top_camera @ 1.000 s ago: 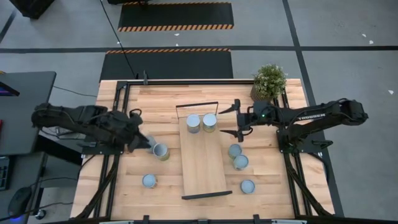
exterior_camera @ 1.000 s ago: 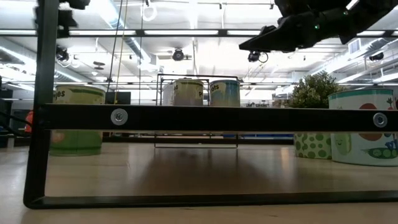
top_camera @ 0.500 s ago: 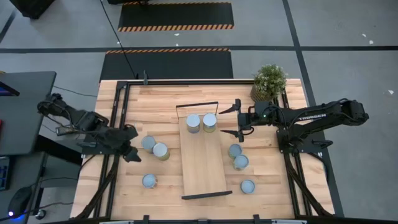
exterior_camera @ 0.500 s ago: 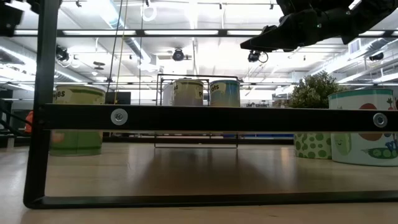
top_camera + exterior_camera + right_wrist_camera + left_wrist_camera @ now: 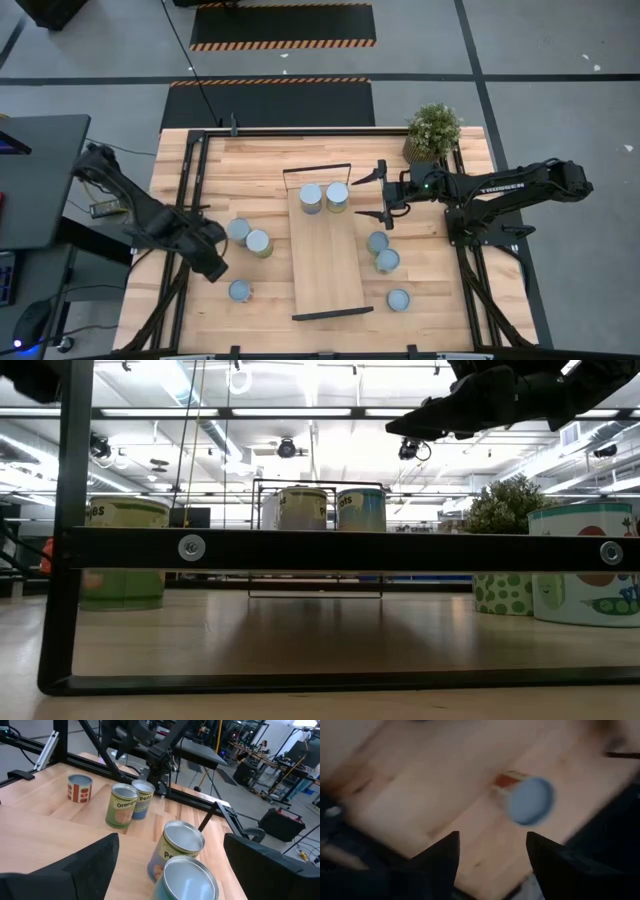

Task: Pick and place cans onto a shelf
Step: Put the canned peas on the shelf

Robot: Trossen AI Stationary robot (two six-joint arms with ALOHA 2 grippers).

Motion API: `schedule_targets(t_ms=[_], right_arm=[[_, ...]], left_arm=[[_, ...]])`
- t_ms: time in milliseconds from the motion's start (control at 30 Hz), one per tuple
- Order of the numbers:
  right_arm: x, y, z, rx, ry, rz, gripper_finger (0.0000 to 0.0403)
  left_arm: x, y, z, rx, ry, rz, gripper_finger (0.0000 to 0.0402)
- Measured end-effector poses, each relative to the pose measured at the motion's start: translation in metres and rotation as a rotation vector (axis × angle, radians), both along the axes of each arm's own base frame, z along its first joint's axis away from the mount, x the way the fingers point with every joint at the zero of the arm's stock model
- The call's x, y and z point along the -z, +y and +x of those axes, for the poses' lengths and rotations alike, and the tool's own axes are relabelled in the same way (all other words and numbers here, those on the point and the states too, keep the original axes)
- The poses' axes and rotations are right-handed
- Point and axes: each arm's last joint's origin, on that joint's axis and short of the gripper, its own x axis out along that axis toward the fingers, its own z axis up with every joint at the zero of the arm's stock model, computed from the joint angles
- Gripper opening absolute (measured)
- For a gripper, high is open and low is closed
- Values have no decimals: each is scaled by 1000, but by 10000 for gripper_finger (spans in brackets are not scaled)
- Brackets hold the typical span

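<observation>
Two small metal cans with shiny pale blue-grey tops (image 5: pixel 324 197) already stand side by side at the far end of the long light-wood shelf with thin black end frames (image 5: pixel 325 262); six more wait on the planked wooden surface (image 5: pixel 250 165). Three of them lie left of the shelf: a pair touching each other (image 5: pixel 249 237) and a lone red-labelled can (image 5: pixel 240 290) nearer the front edge. Three more sit in a loose line to the shelf's right (image 5: pixel 386 261).

The left gripper (image 5: pixel 214 262) hangs over the surface between the pair and the lone can, its dark fingers (image 5: pixel 441 857) spread with nothing between them; its wrist view shows the lone can (image 5: pixel 530 800) ahead, well clear of the fingertips. The right gripper (image 5: pixel 381 193) hovers raised just beside the two shelved cans, fingers (image 5: pixel 87 862) spread wide and empty.

The step in hand looks like the left arm's approach for another pick, most likely the lone can. The next move calls for centring the spread fingers over that can, descending so they straddle its sides, then closing. The waiting right arm sits close to the placed cans, so any delivery to the shelf should keep clear of it
</observation>
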Motion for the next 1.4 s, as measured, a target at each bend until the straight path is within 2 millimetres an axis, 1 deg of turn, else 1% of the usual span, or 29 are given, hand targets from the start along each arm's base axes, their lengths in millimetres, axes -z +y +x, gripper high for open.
schedule_targets(t_ms=[133,267,333,433,600,833,1067,1167,1300,1400], right_arm=[[0,0,0,0,0,0,368],[0,0,0,-3,0,0,368],[0,0,0,-6,0,0,368],[0,0,0,-6,0,1,368],[0,0,0,-7,0,0,368],[0,0,0,-6,0,1,368],[0,0,0,-6,0,2,368],[0,0,0,-6,1,2,368],[0,0,0,-6,0,2,368],[0,0,0,-6,0,2,368]], left_arm=[[9,-3,1,10,101,33,268],[14,-4,5,52,117,92,306],[17,-3,7,78,111,143,314],[20,-1,10,147,100,227,314],[24,4,18,211,76,338,308],[30,4,23,286,109,376,310],[37,6,19,363,254,409,313],[38,6,19,415,256,415,314],[38,6,18,530,247,430,314],[38,4,18,648,222,480,314]])
